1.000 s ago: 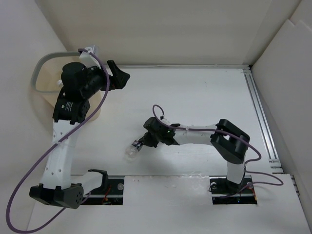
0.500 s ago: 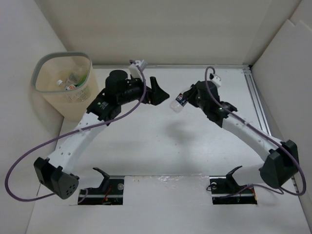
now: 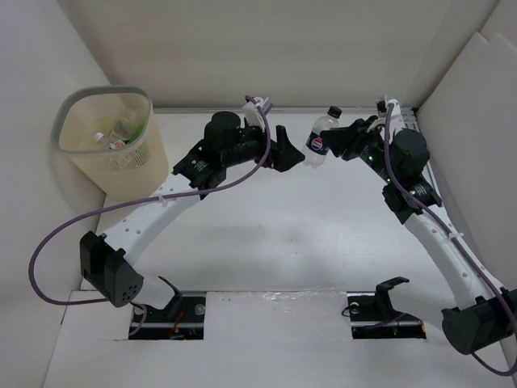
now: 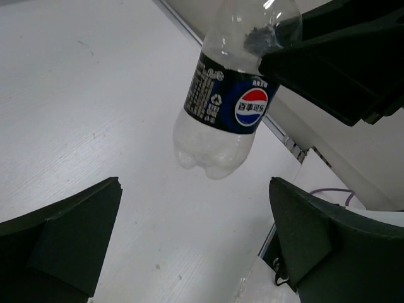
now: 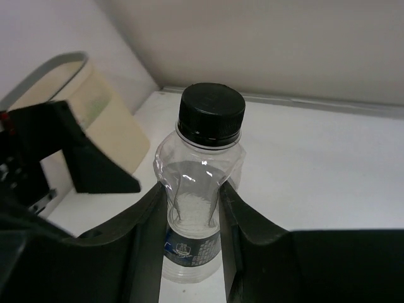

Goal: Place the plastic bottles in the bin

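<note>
Plastic bottle (image 3: 321, 138) held aloft above the counter (image 3: 266, 226) in the right gripper (image 3: 334, 131), whose jaws clamp its upper body.
Left wrist view reads the dark label (image 4: 230, 101): Pepsi globe, "百事可乐"; right wrist view shows the black cap (image 5: 211, 112). Left gripper (image 3: 287, 150) jaws spread, facing it; bin (image 3: 61, 121) well apart.

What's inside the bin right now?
Several small bottles lie at the bottom of the bin; an exact count is unclear, since they overlap and the wall hides part of the floor.
</note>
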Robot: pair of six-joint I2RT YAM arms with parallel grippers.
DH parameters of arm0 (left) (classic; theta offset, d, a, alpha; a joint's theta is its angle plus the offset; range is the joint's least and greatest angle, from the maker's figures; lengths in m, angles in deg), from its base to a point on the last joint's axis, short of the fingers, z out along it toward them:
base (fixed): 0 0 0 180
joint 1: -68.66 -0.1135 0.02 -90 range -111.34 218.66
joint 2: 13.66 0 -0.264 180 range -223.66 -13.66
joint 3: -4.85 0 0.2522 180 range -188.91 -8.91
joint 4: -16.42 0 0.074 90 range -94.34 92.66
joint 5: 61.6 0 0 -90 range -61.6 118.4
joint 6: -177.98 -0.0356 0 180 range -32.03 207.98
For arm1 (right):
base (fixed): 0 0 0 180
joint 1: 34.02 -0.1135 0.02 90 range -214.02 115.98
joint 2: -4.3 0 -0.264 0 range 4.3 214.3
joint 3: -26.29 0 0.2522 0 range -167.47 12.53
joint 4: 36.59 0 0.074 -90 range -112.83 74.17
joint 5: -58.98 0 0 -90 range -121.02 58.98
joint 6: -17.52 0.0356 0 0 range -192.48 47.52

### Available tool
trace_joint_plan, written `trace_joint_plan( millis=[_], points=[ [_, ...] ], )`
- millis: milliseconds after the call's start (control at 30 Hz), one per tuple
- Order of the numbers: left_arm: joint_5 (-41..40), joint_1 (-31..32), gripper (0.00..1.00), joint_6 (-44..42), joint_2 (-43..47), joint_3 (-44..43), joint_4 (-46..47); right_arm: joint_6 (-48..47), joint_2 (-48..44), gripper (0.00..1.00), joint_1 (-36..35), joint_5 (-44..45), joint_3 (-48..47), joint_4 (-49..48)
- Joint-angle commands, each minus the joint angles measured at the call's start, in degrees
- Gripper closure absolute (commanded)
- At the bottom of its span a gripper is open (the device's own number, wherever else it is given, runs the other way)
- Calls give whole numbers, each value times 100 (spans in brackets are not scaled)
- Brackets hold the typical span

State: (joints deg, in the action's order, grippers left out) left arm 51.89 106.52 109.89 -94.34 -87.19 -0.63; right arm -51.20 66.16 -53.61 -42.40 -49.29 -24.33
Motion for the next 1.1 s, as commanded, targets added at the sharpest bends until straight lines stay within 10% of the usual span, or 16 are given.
trace_joint_plan(
  millis=[0,700,800,833,1067],
  points=[
    [419,1,0,-204,-8,-250,688,-222,-166,100,201,-1831,152,-974],
    [2353,335,7,682,-403,146,2974,1915,-52,97,132,-3415,206,-3339],
    [1934,335,99,683,-466,-46,2521,1915,-148,51,323,-3031,311,-3166],
    [1627,205,100,491,-413,-125,2256,1776,-227,1,429,-2837,311,-2659],
    [-1274,-1865,100,261,-105,-1477,-345,729,-913,0,869,-770,486,-483]
  ],
)
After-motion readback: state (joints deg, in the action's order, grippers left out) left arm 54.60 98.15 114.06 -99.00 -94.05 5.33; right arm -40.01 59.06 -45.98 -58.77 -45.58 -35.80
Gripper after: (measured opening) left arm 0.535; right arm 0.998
